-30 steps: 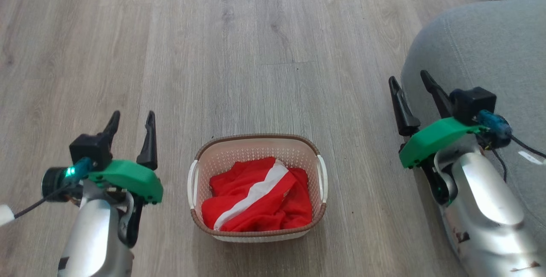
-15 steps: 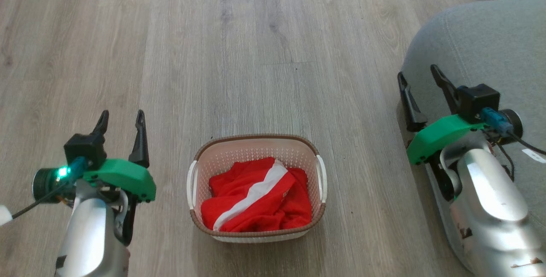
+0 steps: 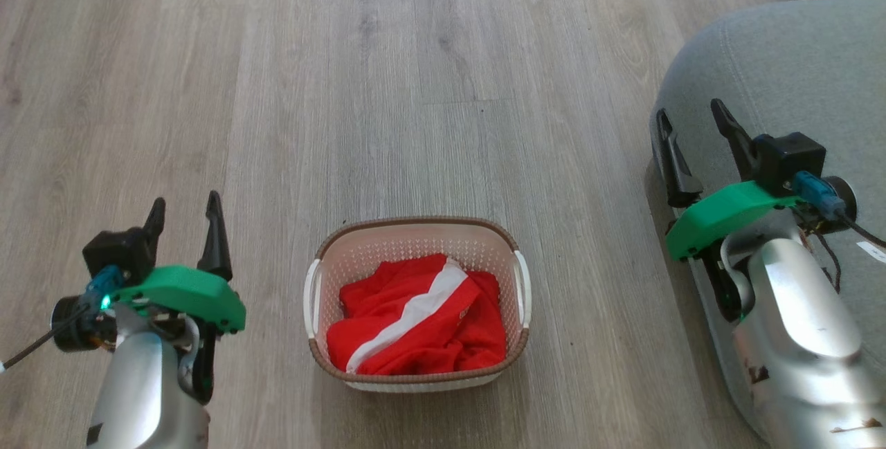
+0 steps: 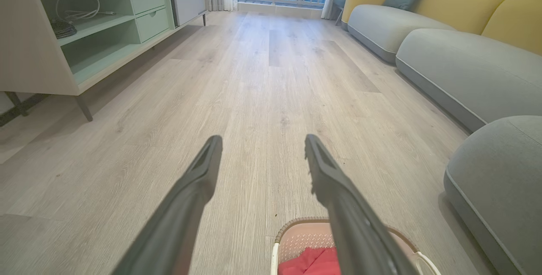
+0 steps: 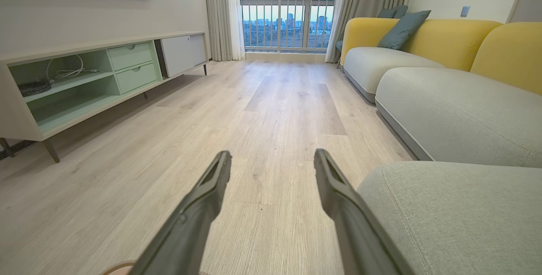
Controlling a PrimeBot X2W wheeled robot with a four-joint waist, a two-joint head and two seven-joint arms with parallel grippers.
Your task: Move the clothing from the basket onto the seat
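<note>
Left tool (image 3: 185, 198) and right tool (image 3: 690, 110) are both noted wide open, with nothing held between the fingers. The clothing (image 3: 457, 338) is seen as a red bundle with a white band, lying inside the basket (image 3: 415, 222). The basket stands on the floor (image 3: 415, 55) between the two tools: right of the left tool and nearer the robot than its fingertips, well left of the right tool. The seat (image 3: 796, 61) is found directly right of the right tool, whose inner finger overlaps the cushion edge; contact there cannot be told. The step in hand is judged to be the reach for the first garment, not yet begun. For a good pick, one tool is best swung inward over the basket and lowered fingers-down into the middle of the heap, so that a thick fold is pinched rather than the perforated wall or braided rim. Thin cloth may slip or drag its neighbour, and the light basket may be lifted along if a finger catches. A low cabinet (image 4: 84, 46) is noted far ahead-left of the left tool and a sofa (image 4: 444, 42) ahead-right; neither lies in the path. The seat's rounded side, close by the right tool, is the one thing to be cleared on the carry.
</note>
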